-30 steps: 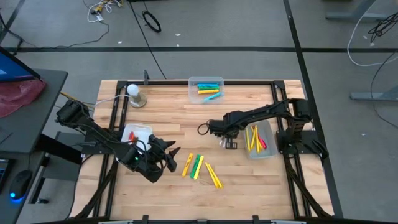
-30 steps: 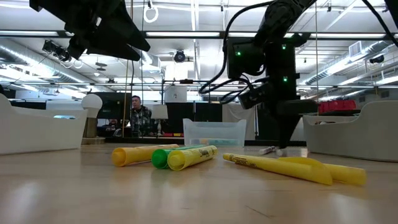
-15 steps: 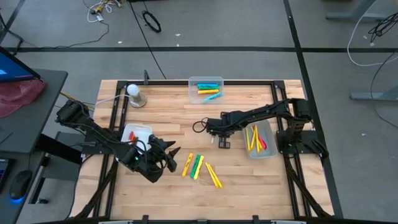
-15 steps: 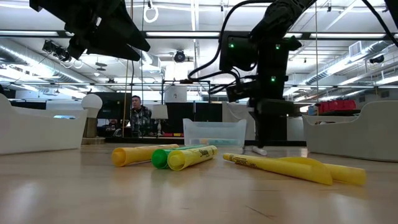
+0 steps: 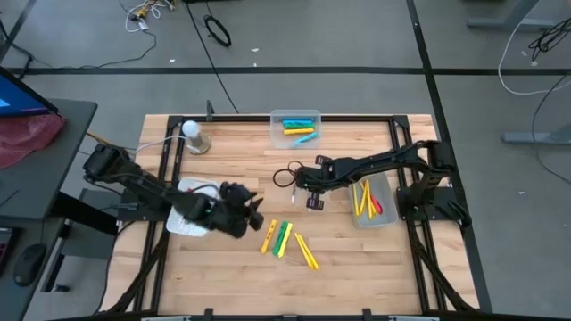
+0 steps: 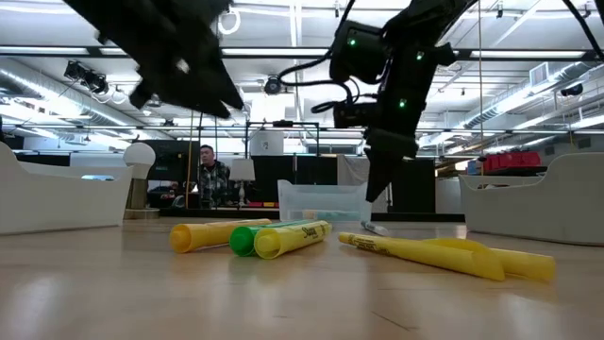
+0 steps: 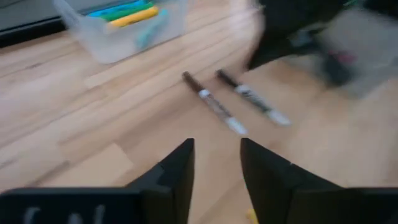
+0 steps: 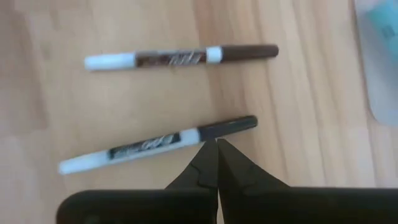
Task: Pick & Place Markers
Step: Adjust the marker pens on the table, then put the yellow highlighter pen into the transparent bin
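Right wrist view: right gripper (image 8: 217, 144), jaws pressed together, hovers over black-capped marker (image 8: 155, 146), seemingly lining up a pick; left gripper (image 7: 214, 152) spread.

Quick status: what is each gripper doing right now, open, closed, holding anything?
Left gripper: open, holding nothing, near the middle of the table.
Right gripper: fingers closed, holding nothing, just above the black-capped marker.

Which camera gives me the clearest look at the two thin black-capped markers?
The right wrist view: both thin markers lie whole on bare wood. The left wrist view shows them blurred, farther off. The low view shows only a sliver; the high view barely shows them.
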Controlling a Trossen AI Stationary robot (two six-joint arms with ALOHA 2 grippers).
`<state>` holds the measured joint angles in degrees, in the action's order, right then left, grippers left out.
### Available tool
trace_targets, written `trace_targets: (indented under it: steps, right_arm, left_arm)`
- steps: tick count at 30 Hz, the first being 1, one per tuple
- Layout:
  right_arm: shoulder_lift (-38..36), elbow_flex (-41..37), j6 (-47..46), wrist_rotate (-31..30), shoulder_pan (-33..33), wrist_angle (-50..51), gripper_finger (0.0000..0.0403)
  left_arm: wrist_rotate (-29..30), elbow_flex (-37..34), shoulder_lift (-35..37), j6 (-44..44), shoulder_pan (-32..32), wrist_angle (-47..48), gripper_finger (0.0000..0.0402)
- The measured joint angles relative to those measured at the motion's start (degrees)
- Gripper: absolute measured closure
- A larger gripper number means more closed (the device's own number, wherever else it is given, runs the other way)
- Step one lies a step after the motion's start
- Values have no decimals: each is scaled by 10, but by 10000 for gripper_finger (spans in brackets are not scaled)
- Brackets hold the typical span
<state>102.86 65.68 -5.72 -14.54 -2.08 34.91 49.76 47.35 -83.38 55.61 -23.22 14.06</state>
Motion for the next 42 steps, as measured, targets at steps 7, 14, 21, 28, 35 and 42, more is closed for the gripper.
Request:
trace_targets:
  steps: [7, 14, 21, 28, 35, 42]
  right_arm:
    - [-17, -60, -32, 8, 25, -43, 403]
    - [-17, -127, -74, 22, 11, -136, 403]
    - [-20, -169, -91, 48, 2, -243, 403]
    - [-14, -171, -90, 70, 2, -277, 403]
    - [-3, -171, -112, 83, 2, -313, 403]
    - [1, -171, -121, 121, 5, -361, 403]
  left_arm:
    - [-106, 0, -87, -76, 129, -39, 365]
    - [-184, 0, -176, -176, 220, -147, 392]
    - [-239, 0, -240, -258, 264, -237, 396]
    - [-247, 1, -259, -269, 263, -274, 397]
    - [-242, 1, -260, -262, 249, -273, 392]
    - [-240, 1, -261, -251, 231, -273, 398]
